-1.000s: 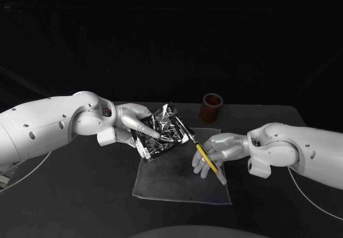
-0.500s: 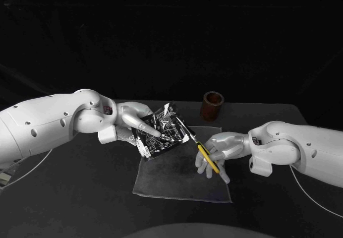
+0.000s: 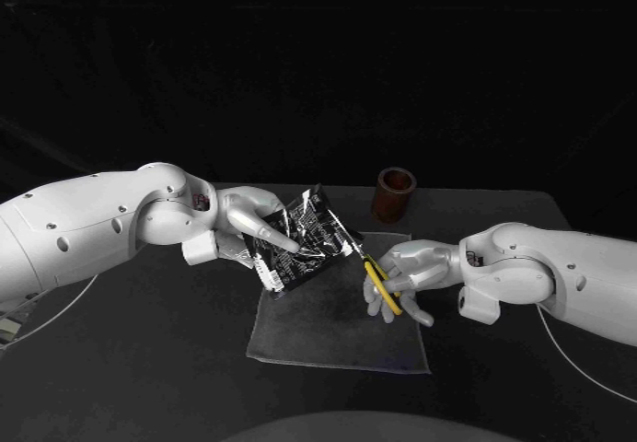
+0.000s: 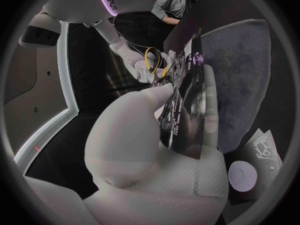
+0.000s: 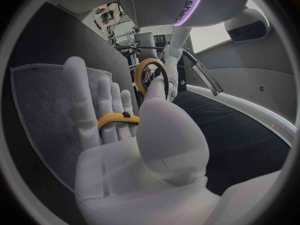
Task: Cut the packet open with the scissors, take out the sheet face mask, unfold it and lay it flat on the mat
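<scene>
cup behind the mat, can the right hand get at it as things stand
Probably not to grasp it: the right hand holds the scissors, blades by the packet in the left hand. The table between it and the cup looks free, though.

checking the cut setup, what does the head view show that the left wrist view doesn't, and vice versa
Head view alone: the brown cylinder standing past the far edge of the mat. Left wrist view alone: the yellow handle loops of the scissors seen as open rings, and a small pale round thing I cannot name. Both: the left hand holding the packet raised over the mat, and the right hand holding the scissors at the packet's edge.
</scene>
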